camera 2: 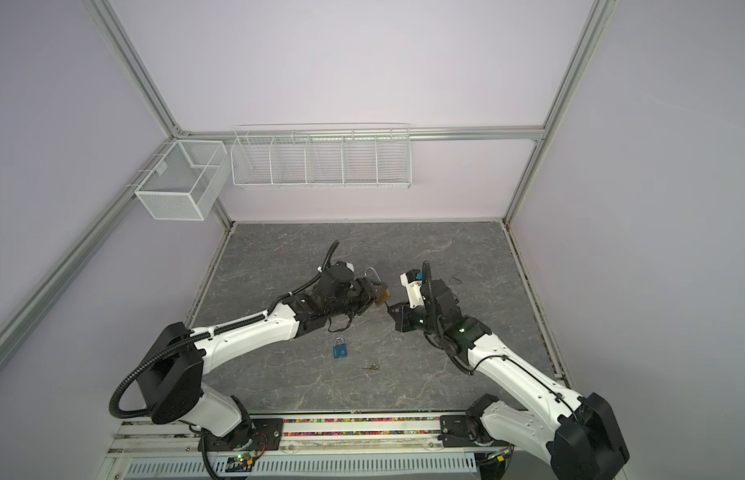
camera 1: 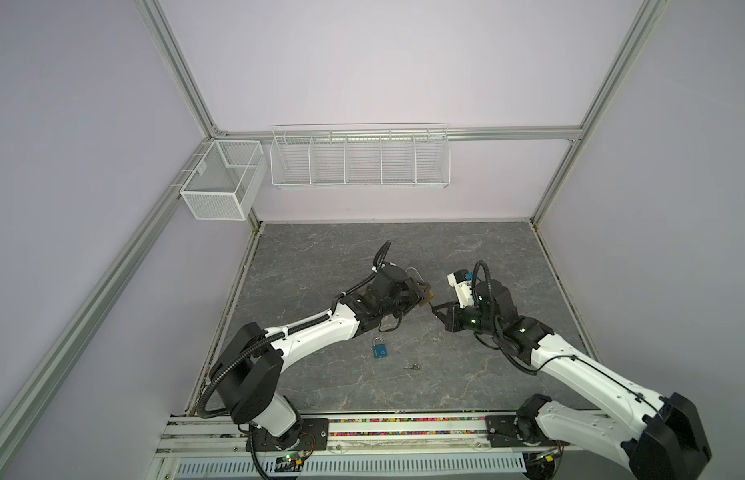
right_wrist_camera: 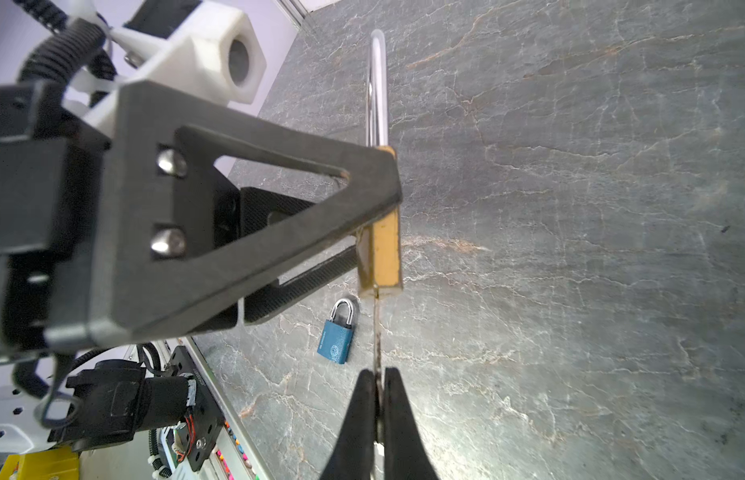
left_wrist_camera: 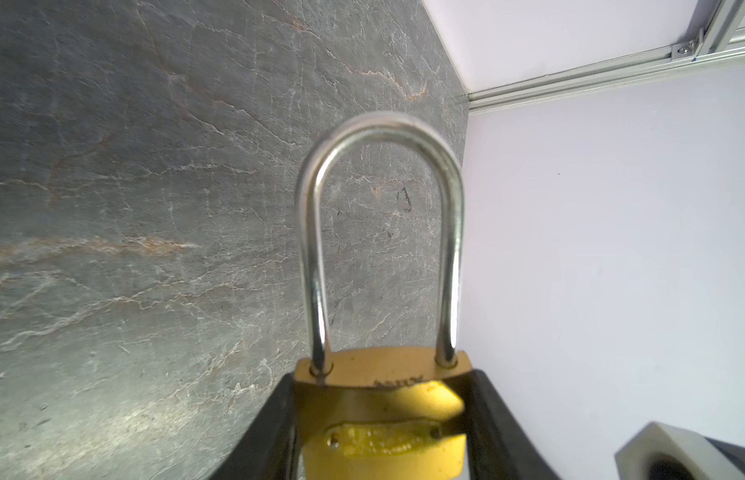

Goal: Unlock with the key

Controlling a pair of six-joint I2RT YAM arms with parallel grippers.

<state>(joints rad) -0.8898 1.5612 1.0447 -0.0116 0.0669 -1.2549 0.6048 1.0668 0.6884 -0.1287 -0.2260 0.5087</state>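
While the left claw (camera 1: 420,294) clamps the brass lock (left_wrist_camera: 383,419) by its body, in the air over the table (camera 1: 508,257) centre, the right claw (right_wrist_camera: 379,382) is pinched closed on the key (right_wrist_camera: 376,332). Blade tip is at the lock's bottom face; can't tell if it's in. Blue lock (right_wrist_camera: 337,338) lies nearer on the table, second key (camera 1: 412,367) just right of it.
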